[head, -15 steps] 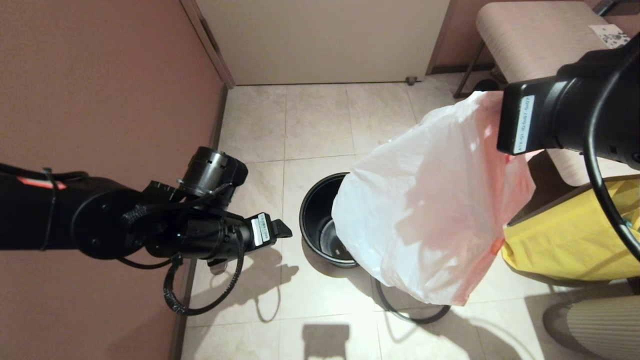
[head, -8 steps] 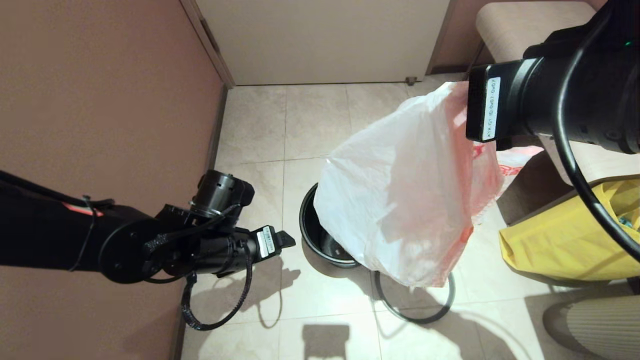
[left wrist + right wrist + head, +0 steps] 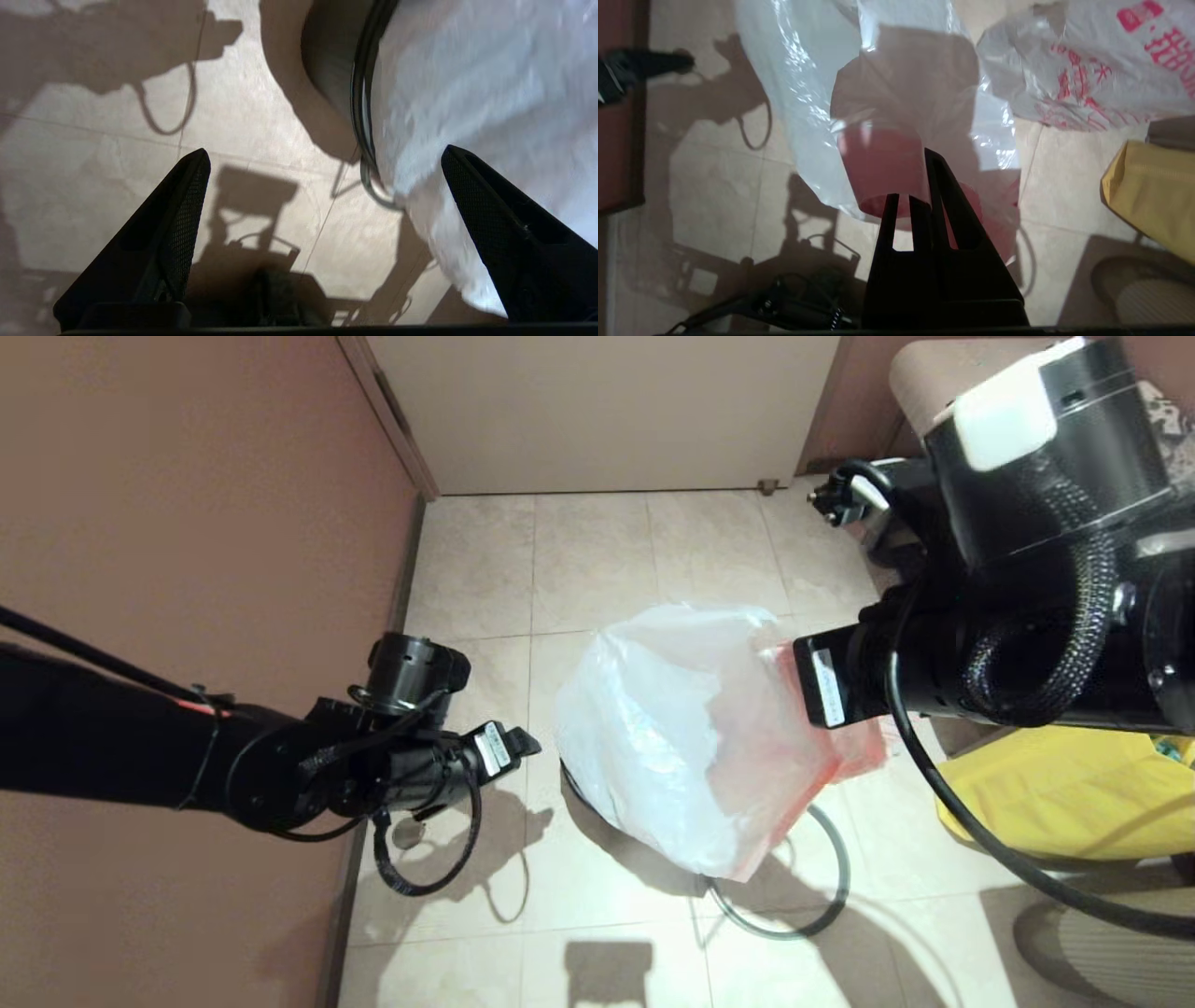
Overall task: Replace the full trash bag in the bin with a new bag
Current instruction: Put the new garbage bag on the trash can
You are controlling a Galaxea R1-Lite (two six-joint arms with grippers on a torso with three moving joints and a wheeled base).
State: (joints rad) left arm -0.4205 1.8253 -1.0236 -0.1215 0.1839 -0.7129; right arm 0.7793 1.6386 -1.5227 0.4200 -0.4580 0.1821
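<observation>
The new bag [image 3: 672, 747] fills the middle of the head view, billowed over the bin so that only a sliver of the bin's black edge [image 3: 567, 775] shows at the bag's lower left. The left wrist view shows more of the bin: its dark wall [image 3: 331, 70] at top centre, with the white plastic draped down beside it. The right gripper [image 3: 929, 186] pinches the bag's pink-red edge, fingers closed together on the plastic. Only the right wrist view shows the full trash bag [image 3: 1087, 79], lying on the floor at upper right, near the yellow fabric bag [image 3: 1153, 186]. The left gripper [image 3: 324, 161] hangs at centre left, fingers spread wide and holding nothing. The dark hoop [image 3: 822, 896] lies on the tiles at lower centre.
</observation>
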